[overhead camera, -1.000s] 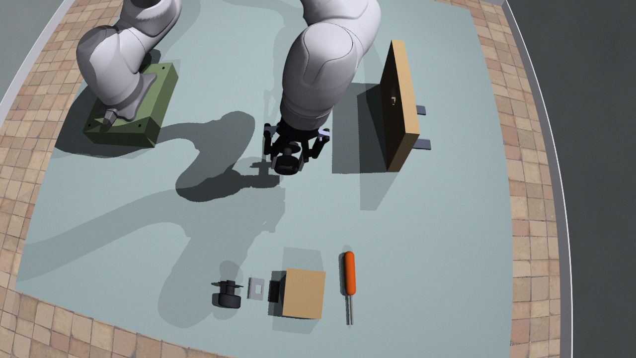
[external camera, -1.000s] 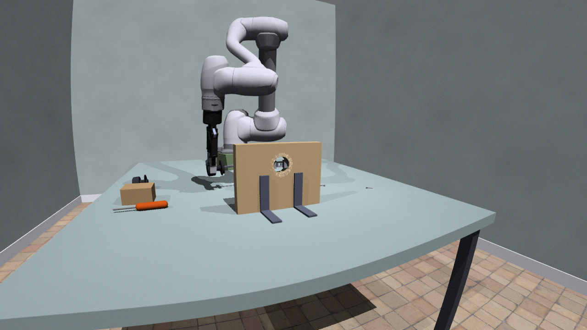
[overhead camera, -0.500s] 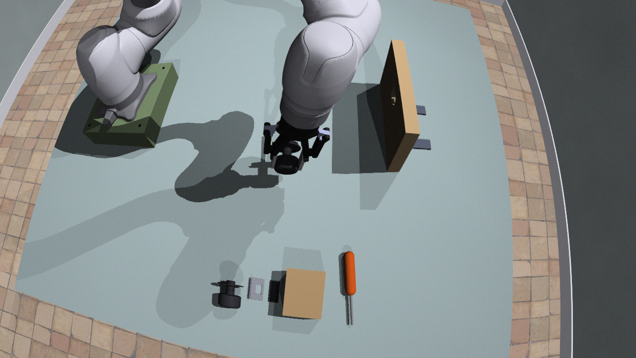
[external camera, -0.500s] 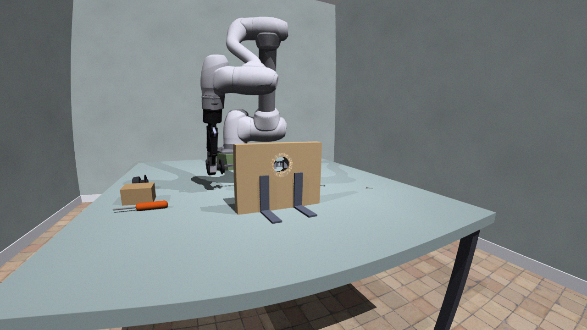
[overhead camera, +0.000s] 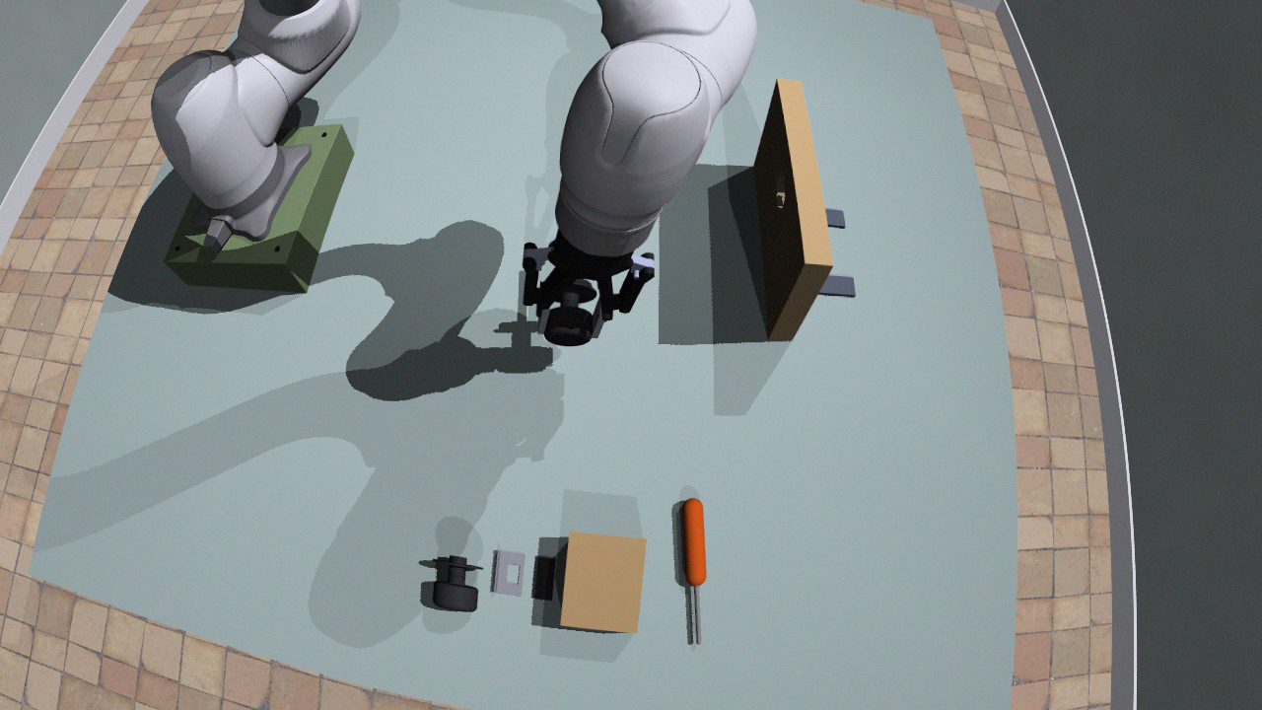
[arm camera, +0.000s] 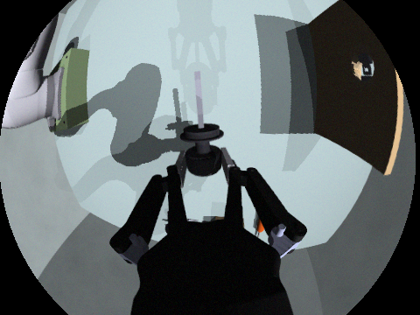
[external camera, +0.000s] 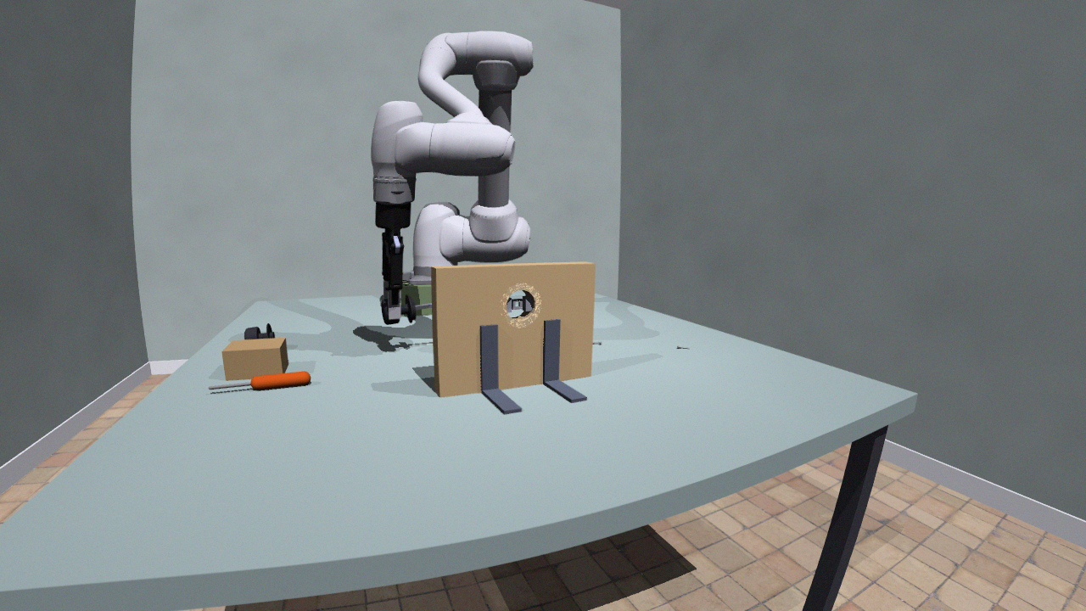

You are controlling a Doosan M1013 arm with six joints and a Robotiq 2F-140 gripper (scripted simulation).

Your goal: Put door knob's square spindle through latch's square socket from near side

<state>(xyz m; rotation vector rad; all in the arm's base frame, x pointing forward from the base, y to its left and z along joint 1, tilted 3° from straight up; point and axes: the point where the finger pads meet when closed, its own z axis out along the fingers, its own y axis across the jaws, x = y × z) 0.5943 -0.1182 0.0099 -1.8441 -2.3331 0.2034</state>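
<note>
My gripper [overhead camera: 570, 322] [external camera: 391, 315] [arm camera: 203, 156] is shut on the black door knob [overhead camera: 567, 329] [arm camera: 202, 157] and holds it above the table. The knob's round plate [external camera: 411, 308] [arm camera: 201, 132] is beyond the fingers, and its thin square spindle [arm camera: 199, 98] points away from them, roughly level. The upright wooden panel [overhead camera: 815, 194] [external camera: 463, 341] [arm camera: 350, 109] stands apart from the spindle, to the right in the top view and the wrist view. The latch [external camera: 518, 305] [arm camera: 369, 69] shows in the panel's round hole; its square socket is small there.
A second black knob [overhead camera: 455, 595], a grey plate [overhead camera: 500, 572], a wooden block [overhead camera: 604, 583] [external camera: 254, 360] and an orange screwdriver [overhead camera: 694, 542] [external camera: 281, 380] lie along the near side in the top view. Dark brackets [external camera: 489, 356] support the panel. A green base [overhead camera: 321, 194] [arm camera: 75, 79] is at the left.
</note>
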